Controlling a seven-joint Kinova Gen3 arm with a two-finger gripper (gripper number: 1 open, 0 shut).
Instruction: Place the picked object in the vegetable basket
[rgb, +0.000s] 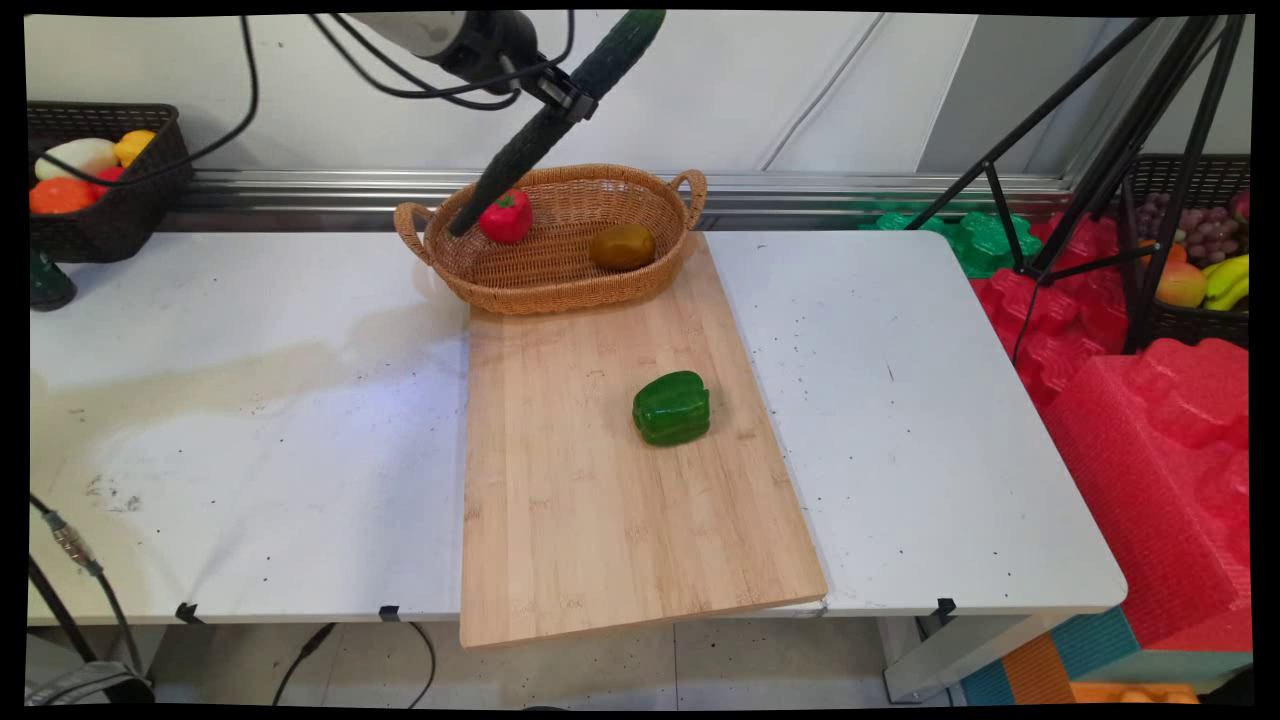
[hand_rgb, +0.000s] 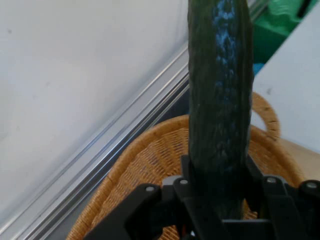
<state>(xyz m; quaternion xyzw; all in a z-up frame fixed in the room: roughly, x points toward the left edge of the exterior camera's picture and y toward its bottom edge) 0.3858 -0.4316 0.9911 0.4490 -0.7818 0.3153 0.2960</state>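
The black two-finger gripper (rgb: 562, 97) is clamped round the middle of a long dark green cucumber (rgb: 520, 152), held high over the oval woven wicker basket (rgb: 560, 285). Its long axis slants down-left, lower end apparently above the basket's left side near the red pepper (rgb: 507, 215). The hand view hides that pepper.

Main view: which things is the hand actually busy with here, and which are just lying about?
In play:
- hand, shut on the cucumber, held tilted above the wicker basket
- wicker basket, holding a red pepper and a brownish fruit

Lying about:
- green pepper on the wooden board
- dark basket of produce, far left
- tripod, right
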